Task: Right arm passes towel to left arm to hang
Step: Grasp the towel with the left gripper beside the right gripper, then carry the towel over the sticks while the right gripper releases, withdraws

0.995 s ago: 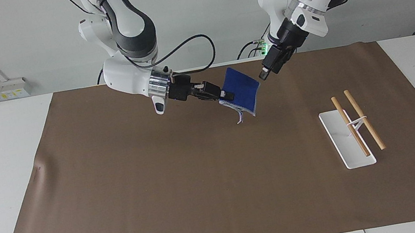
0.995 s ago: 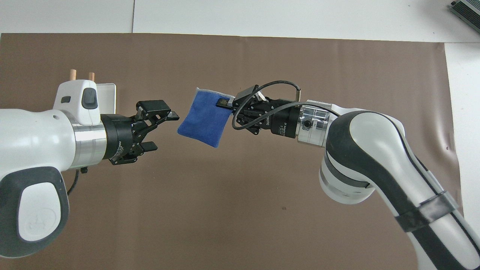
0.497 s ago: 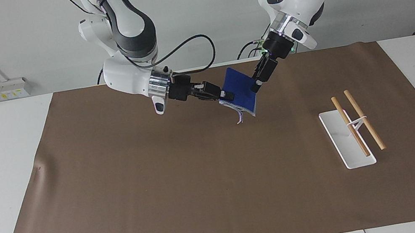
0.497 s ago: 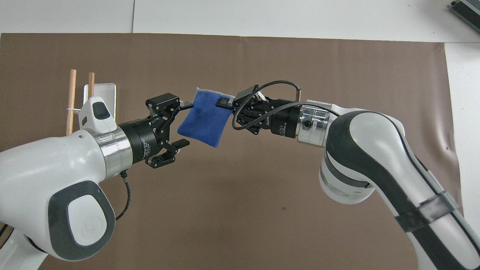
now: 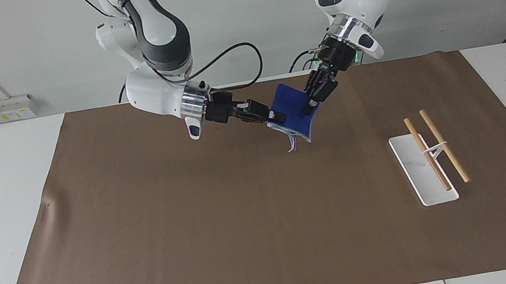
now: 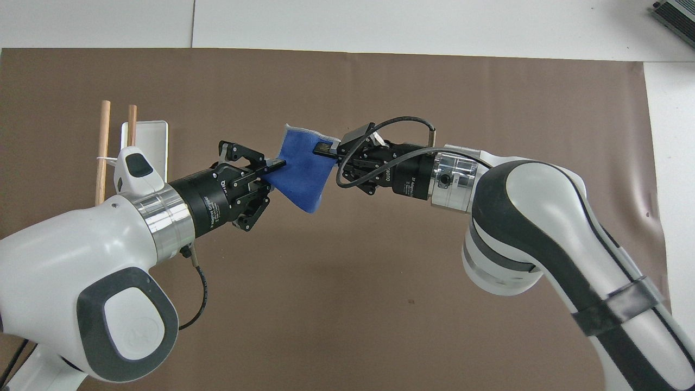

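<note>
Careful: your right claw [image 5: 278,118] grips the towel [image 5: 293,111] and your left claw [image 6: 270,172] is closing on its edge; pulling before release could tear it free.

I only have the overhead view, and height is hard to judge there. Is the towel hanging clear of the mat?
Observer: Yes. In the facing view the towel hangs in the air, clear of the brown mat.
Operator: Anything dangling under it?
Observer: A pale loose strip hangs from its lower edge.
Operator: Do both grippers actually meet it?
Observer: Yes. The right gripper pinches one edge, and the left gripper touches the edge toward the left arm's end of the table.
</note>
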You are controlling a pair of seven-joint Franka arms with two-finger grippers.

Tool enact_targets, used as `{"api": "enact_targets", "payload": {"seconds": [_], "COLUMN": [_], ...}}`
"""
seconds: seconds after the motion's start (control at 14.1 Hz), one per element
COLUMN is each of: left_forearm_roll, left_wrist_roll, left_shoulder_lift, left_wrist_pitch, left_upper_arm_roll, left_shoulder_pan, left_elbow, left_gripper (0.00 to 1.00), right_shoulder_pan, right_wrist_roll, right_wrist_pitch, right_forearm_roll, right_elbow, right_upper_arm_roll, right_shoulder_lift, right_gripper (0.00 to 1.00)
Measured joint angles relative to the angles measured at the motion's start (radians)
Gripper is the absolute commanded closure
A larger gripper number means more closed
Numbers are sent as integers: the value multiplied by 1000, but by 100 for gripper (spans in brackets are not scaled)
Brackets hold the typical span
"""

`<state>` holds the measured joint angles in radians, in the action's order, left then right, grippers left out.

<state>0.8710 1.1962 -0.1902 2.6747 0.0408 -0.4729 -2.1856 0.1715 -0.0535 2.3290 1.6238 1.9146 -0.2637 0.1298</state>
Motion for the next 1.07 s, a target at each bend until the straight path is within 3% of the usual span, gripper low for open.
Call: {"api": "enact_targets", "payload": {"seconds": [0.28,0.36,0.43,0.71,0.92,1.07], "left_forearm_roll": [0,0,0,0,0,0], "left_wrist_roll": [0,-1,-2,-2,-3,-6], "left_shoulder_lift": [0,0,0,4,10,14], "left_wrist_pitch": [2,3,5,54,71,80], "left_upper_arm_roll": [-6,-6,-7,-13,-19,-23], "left_shoulder_pan": [0,0,0,6,61,121], "left_elbow": [1,2,5,6,6,6], "left_gripper": [100,100,100,100,100,100], "right_shoulder_pan": [0,0,0,0,-1,-11], "right_wrist_roll": [0,0,0,1,-12,-67], "right_wrist_pitch": [11,12,13,59,128,150], "right_forearm_roll": [0,0,0,-80,-328,-570], "right_elbow": [0,0,0,-1,-2,-2], "right_upper_arm_roll": [0,0,0,1,2,6], "right_shoulder_lift": [0,0,0,0,-1,-1], "right_gripper": [100,43,0,0,0,0]}}
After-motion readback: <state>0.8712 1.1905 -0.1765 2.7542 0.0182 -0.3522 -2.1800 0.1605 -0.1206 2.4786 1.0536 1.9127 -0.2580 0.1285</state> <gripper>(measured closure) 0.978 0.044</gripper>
